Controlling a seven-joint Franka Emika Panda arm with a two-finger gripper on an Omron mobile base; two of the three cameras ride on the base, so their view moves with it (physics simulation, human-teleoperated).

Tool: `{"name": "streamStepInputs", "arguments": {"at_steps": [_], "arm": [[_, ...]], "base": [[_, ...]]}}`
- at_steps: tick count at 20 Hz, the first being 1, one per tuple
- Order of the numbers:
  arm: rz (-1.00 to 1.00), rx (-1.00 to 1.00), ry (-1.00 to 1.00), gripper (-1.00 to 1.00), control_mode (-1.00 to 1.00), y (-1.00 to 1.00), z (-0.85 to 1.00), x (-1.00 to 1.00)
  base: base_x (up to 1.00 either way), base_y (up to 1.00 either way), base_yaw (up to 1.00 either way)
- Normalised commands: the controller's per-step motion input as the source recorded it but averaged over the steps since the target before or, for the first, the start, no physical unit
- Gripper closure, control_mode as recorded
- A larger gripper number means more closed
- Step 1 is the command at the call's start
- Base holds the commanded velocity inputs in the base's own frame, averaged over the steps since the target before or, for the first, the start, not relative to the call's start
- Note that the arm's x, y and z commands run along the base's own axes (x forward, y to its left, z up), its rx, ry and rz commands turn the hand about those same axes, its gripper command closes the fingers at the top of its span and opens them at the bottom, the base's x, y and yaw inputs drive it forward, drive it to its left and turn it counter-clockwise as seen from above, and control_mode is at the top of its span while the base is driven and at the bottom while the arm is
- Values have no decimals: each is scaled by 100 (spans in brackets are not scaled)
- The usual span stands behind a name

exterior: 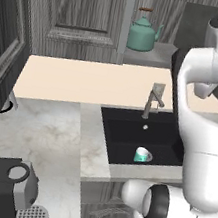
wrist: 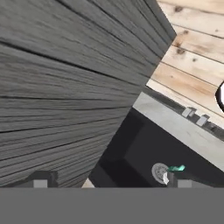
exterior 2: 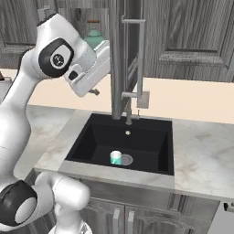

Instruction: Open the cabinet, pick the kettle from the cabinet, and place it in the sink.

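Note:
The teal kettle [exterior: 143,35] stands on a shelf inside the dark grey cabinet [exterior: 87,11], and the arm partly hides the kettle [exterior 2: 94,35] in the right base view. One cabinet door [exterior 2: 119,55] is swung out over the black sink [exterior 2: 98,137], with its pale bar handle [exterior 2: 141,59] beside the faucet [exterior 2: 128,116]. My gripper [exterior 2: 93,90] hangs open and empty just left of that door, above the sink [exterior: 122,128]. In the hand view the door face [wrist: 65,87] lies close by, with the gripper [wrist: 111,180] pointing down toward the sink [wrist: 140,153].
A small teal and white cup [exterior: 143,155] lies in the basin near the drain [exterior 2: 126,159]. Marble counter [exterior: 41,129] runs left of the sink, with a dark coffee machine [exterior: 1,183] at its near end. A beige wall [exterior: 86,79] sits behind the sink.

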Motion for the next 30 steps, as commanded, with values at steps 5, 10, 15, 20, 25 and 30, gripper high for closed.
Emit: {"name": "streamStepInputs", "arguments": {"at_steps": [5, 10, 15, 20, 25, 30], "arm": [[-2, 24, 0, -100, -100, -64, 0, -25], [2, 13, -6, -100, -100, -24, -16, -9], [14, 5, -20, -100, -100, 29, -16, -1], [27, -5, -14, -100, -100, 65, -8, -7], [42, -10, 0, -100, -100, 58, 1, -7], [51, -13, 11, -100, -100, 48, 11, -7]], "base": [[0, 0, 0], [0, 0, 0], [0, 0, 0], [0, 0, 0], [0, 0, 0], [0, 0, 0]]}}
